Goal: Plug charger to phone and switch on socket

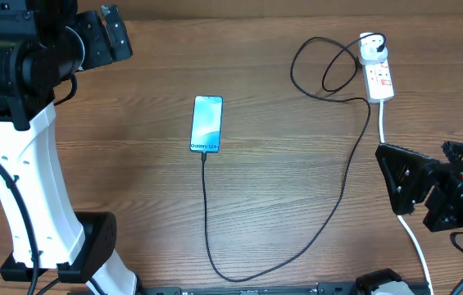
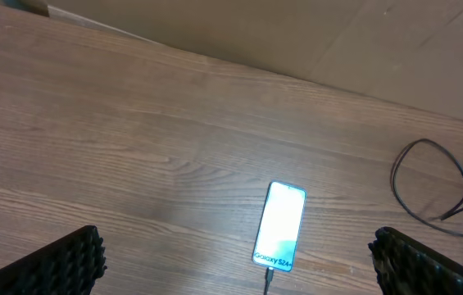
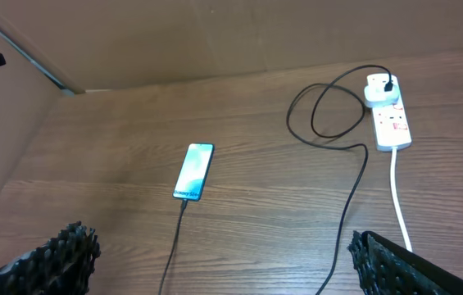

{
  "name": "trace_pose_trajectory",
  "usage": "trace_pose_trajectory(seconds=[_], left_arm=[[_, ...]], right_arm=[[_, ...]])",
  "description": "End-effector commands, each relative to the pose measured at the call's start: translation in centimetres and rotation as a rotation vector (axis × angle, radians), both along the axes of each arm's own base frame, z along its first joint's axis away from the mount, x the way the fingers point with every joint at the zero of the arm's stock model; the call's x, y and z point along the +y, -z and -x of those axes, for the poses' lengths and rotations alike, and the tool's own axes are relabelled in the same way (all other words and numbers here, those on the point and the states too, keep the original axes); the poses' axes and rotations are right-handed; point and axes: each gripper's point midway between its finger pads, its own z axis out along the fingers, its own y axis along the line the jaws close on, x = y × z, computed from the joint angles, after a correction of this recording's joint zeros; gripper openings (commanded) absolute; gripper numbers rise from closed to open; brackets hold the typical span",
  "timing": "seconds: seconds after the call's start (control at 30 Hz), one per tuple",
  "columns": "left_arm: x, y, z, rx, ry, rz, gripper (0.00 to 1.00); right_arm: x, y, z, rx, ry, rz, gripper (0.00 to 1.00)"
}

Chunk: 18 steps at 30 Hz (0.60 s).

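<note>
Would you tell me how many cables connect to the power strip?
2: the black charger cable, from its far-end adapter to the phone; the white cord, leaving its near end.

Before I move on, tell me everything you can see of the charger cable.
The charger is a long, thin black cable lying slack on the wooden table. One tip meets the bottom edge of the phone and looks seated. From there it runs to the near edge, sweeps right, climbs to the socket, loops loosely, and ends in a black plug in the round white adapter.
</note>
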Motion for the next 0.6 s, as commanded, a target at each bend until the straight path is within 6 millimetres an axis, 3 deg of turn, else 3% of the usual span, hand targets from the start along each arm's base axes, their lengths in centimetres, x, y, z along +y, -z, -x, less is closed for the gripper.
trace_pose_trajectory(seconds=[0.0,0.33,0.57], left_arm=[[0.3,0.2,-0.1,0.006,0.003,-0.03,1.0],[0.3,0.2,-0.1,0.006,0.003,-0.03,1.0],[0.3,0.2,-0.1,0.006,0.003,-0.03,1.0]], right_arm=[[-0.5,-0.2,-0.1,-0.012,0.023,0.012,1.0],[-0.4,-1.7,-1.5,-0.082,0.038,-0.001,1.0],[-1.5,0.3,-5.1,-0.011,0.141,0.085,1.0]])
